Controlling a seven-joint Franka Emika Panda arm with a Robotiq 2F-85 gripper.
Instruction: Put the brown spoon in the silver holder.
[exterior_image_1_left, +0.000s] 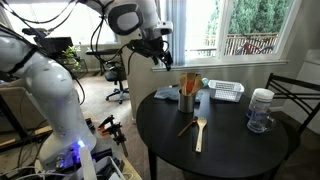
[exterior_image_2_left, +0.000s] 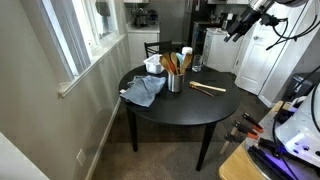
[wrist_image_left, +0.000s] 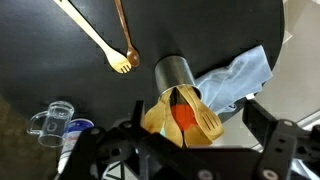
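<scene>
Holds the pincer (exterior_image_1_left: 156, 54) high, well off the bench (exterior_image_1_left: 230, 150), fingers spread apart, gripping nothing. Shows the silver holder (wrist_image_left: 172, 72) upright below the pincer, stuffed with wooden utensils (wrist_image_left: 190, 115). Finds the brown spoon (wrist_image_left: 123, 30) flat on the bench in front of the holder, near it, beside a pale wooden spoon (wrist_image_left: 90, 35).

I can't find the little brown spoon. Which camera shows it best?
The wrist view. There the brown spoon lies clear on the table beside the pale utensil, its handle running off the edge. In an exterior view it is a thin dark line. In an exterior view where the pale utensil shows, I can make it out.
</scene>
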